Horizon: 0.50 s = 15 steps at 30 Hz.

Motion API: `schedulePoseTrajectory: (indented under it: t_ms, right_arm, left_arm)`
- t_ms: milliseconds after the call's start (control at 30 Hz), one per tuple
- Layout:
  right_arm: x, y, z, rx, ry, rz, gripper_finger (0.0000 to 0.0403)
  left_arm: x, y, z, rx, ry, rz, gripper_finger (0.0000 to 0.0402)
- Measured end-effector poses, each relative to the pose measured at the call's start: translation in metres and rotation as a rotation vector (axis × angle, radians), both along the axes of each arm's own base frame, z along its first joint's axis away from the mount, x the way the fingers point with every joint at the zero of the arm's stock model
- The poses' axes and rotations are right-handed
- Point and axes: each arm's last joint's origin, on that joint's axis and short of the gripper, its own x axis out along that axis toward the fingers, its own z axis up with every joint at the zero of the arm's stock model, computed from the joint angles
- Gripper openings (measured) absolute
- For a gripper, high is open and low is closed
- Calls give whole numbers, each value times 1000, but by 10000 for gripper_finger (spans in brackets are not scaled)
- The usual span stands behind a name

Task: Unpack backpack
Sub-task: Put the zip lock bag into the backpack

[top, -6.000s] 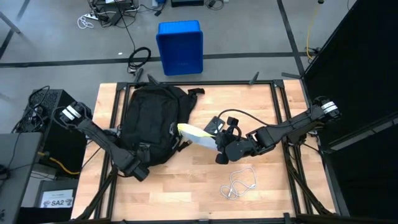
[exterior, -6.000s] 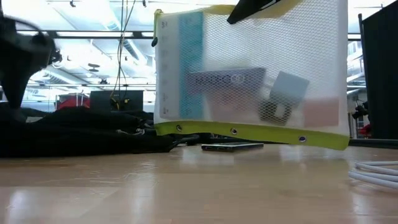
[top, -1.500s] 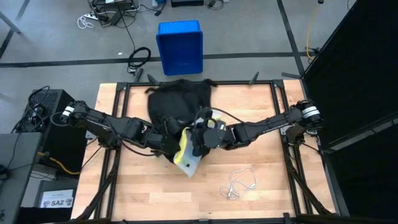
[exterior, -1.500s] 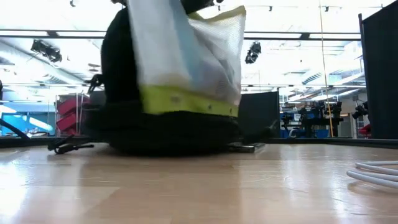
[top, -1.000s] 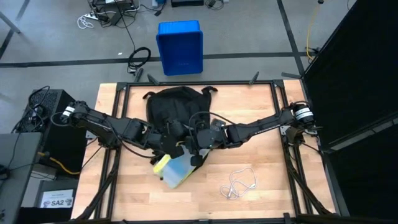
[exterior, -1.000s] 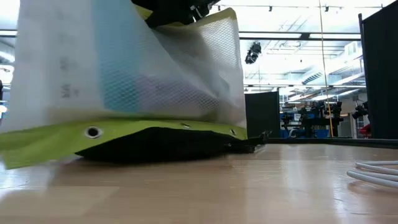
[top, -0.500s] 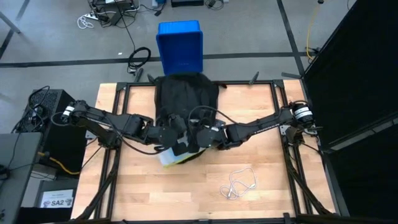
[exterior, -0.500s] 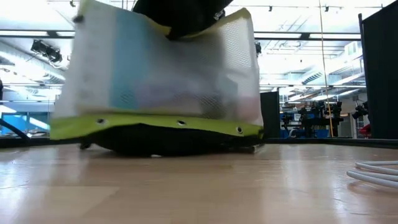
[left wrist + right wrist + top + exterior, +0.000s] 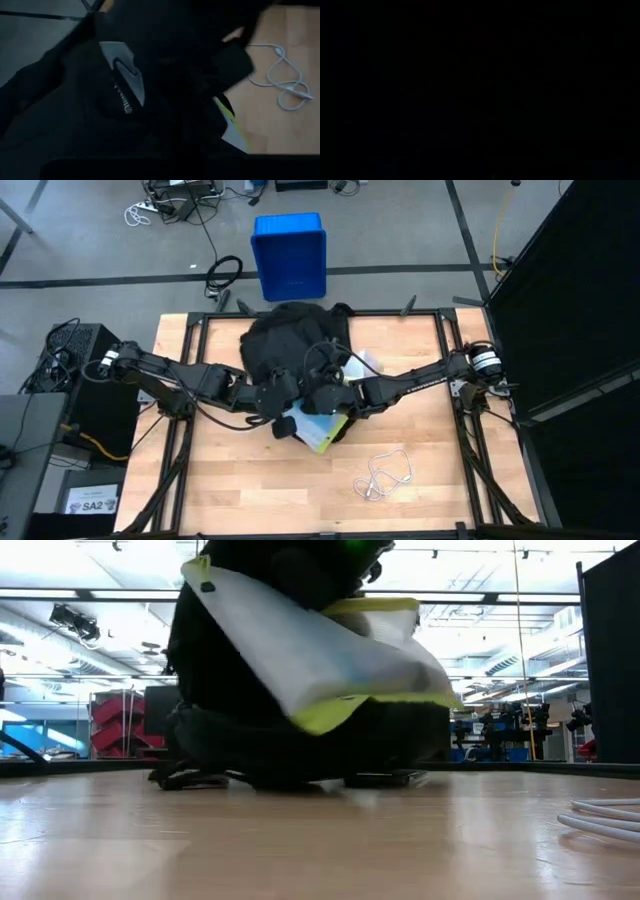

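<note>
Backpack [image 9: 292, 340]: one, black, bunched and standing up on the far middle of the tabletop [image 9: 440, 490]; top end toward the far edge, bottom toward the two tools; long axis roughly far to near, hard to read because the fabric is crumpled.
Backpack, low view [image 9: 240, 730]: a tall dark mound resting on the wood, left of centre.
Mesh pouch [image 9: 322, 428]: one, white netting with a yellow-green border, tilted, at the near edge of the backpack between the two arms; far part overlapped by the tools.
Mesh pouch, low view [image 9: 330, 660]: slanted in front of the backpack, off the tabletop, left corner high, yellow-green edge low.
Left tool [image 9: 283, 423]: reaching in from the left, at the pouch's left edge near the backpack's near side; closed tight; whether on fabric or pouch cannot be told.
Right tool [image 9: 322, 402]: reaching in from the right, over the pouch at the backpack's near edge; closed tight; anything pinched is hidden.
White cable [image 9: 385, 475]: one, loosely coiled, on the near right of the tabletop, well apart from the backpack.
Blue bin [image 9: 290, 255]: one, on the floor beyond the far edge.
Hidden: right wrist view fully dark; left wrist view mostly black fabric, with the cable [image 9: 282, 82] and a strip of yellow-green beyond it.
</note>
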Motion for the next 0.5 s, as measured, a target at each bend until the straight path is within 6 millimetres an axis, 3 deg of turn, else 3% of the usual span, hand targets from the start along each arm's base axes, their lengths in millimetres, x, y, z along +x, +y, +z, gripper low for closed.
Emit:
schedulePoseTrajectory:
  t_ms: [133, 300, 500]
  right_arm:
    - [5, -2, 3, 60, -62, 68, 0]
    - [2, -2, -4, 104, 27, 130, 4]
    - [0, 7, -9, 146, 106, 230, 78]
  left_arm:
    - [-2, -1, 1, -9, 8, -15, 1]
    - [-3, -2, -3, -16, 48, -29, 1]
    - [-5, -2, -5, -24, 74, -24, 1]
